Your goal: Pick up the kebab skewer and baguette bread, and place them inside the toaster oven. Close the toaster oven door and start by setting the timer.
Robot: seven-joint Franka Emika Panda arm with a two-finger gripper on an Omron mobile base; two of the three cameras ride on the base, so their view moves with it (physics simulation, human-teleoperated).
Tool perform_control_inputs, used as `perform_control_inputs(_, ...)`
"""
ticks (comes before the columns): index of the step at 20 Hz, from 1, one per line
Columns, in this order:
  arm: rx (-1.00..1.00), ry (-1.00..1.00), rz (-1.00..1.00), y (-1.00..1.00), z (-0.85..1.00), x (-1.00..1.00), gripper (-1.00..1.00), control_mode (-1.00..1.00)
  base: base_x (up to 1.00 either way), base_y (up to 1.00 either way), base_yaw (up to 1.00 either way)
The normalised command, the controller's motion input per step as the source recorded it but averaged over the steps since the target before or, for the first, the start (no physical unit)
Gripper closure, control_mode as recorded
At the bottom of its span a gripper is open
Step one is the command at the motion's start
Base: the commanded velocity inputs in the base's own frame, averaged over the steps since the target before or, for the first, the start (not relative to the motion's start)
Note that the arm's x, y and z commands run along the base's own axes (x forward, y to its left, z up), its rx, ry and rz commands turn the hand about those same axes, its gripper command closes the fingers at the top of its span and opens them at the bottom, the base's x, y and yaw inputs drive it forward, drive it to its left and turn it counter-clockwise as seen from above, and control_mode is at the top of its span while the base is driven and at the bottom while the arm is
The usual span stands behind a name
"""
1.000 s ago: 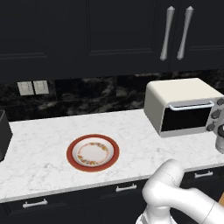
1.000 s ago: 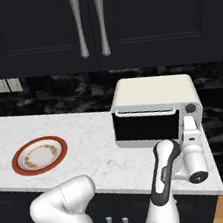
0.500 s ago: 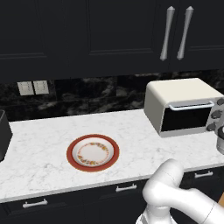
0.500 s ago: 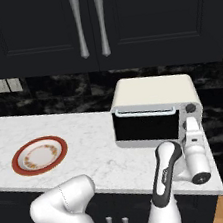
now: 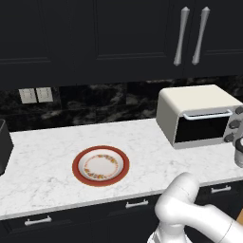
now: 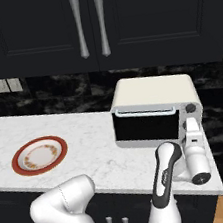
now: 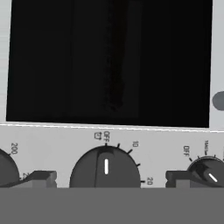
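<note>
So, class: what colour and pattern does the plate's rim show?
Red rim, with an orange-brown floral band inside it, on the plate; clearest in left base view.

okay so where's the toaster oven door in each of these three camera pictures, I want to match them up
Left base view: toaster oven door, shut, at the right edge on the counter.
Right base view: the door, right of center, behind the arm.
Hand view: its dark glass covers the upper part, seen rolled sideways.
Shared landmark: the dark knobs beside the door.

Toaster oven (image 7: 109,131) panel — middle knob (image 7: 106,168): OFF, 10, 20; left: 200; right: OFF.
</note>
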Motion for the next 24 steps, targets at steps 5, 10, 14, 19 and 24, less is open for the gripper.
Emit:
perform_control_inputs(5,0.00,0.00,0.00,0.00,-0.01,0.14,-1.00,-1.00,0.00,0.00,0.00)
perform_control_inputs(10,0.00,0.00,0.00,0.00,-0.04,0.08,-1.00,-1.00,0.00,0.00,0.00)
perform_control_inputs(14,0.00,0.00,0.00,0.00,-0.04,0.02,-1.00,-1.00,0.00,0.00,0.00)
perform_control_inputs(19,0.00,0.00,0.00,0.00,-0.01,0.01,-1.00,-1.00,0.00,0.00,0.00)
perform_control_inputs(24,0.00,0.00,0.00,0.00,0.00,0.00,-1.00,-1.00,0.00,0.00,0.00)
